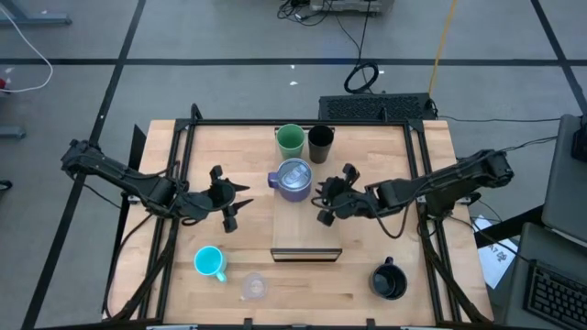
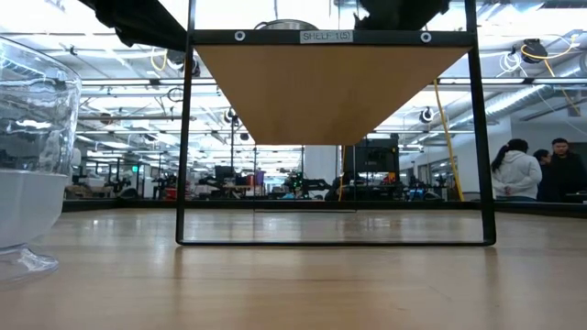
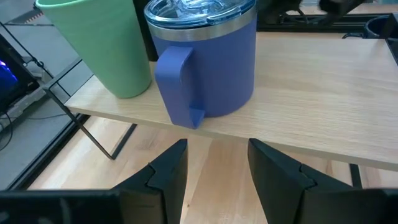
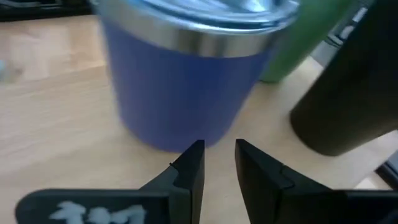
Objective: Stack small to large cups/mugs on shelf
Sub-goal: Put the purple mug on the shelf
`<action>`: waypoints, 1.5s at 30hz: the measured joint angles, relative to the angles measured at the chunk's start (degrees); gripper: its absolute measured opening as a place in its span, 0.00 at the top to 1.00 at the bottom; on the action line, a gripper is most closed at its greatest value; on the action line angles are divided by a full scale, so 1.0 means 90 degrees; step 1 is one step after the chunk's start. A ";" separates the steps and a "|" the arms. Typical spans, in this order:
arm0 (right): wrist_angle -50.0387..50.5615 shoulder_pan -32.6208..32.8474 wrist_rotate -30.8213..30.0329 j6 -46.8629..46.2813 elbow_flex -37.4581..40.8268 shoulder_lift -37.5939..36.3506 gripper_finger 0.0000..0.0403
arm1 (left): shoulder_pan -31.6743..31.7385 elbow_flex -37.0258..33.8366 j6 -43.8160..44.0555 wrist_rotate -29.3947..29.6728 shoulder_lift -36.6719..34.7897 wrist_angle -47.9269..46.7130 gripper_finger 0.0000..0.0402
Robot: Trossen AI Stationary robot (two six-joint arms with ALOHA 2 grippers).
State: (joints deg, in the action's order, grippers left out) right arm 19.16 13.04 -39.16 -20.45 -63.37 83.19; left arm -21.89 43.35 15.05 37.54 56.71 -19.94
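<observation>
Three vessels stand on the light-wood shelf [image 1: 307, 220] at upper centre: green plastic cup [image 1: 290, 140], lavender-grey lidded mug [image 1: 293, 179], slim black tumbler [image 1: 320, 143]. Left to place: cyan handled mug [image 1: 209, 262] and small clear glass [image 1: 253, 287] lower left, wide black mug [image 1: 388, 280] lower right. Left gripper [image 1: 229, 203] is open and empty; right gripper [image 1: 323, 202] is narrowly parted and empty. Both flank the lavender-grey mug.

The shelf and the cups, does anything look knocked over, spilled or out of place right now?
Nothing stands out. The green cup, black tumbler and lavender mug stand upright on the shelf; the cyan mug, clear glass and wide black mug wait upright on the table.
</observation>
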 joint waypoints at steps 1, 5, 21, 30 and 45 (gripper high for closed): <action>-0.0008 -0.0068 0.0000 0.0035 0.0000 0.0003 0.80 | 0.0000 0.0000 0.0006 0.0000 0.0000 0.0000 0.58; -0.0058 -0.0292 -0.0014 0.0185 0.0000 -0.0004 0.80 | 0.0000 0.0000 0.0012 0.0000 0.0000 0.0000 0.58; -0.0573 -0.0401 0.0199 0.0568 -0.0002 -0.0002 0.80 | 0.0000 0.0000 -0.0037 0.0004 0.0000 0.0000 0.58; -0.0629 -0.0403 0.0207 0.0568 -0.0002 -0.0002 0.80 | 0.0000 0.0000 -0.0037 0.0005 0.0000 0.0000 0.58; -0.0867 -0.0396 0.0387 0.0709 -0.0010 -0.0002 0.80 | 0.0000 0.0000 -0.0034 0.0005 0.0000 -0.0005 0.58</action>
State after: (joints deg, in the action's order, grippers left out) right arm 11.35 9.47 -35.68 -14.06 -63.46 83.18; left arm -21.89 43.35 14.74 37.58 56.71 -19.99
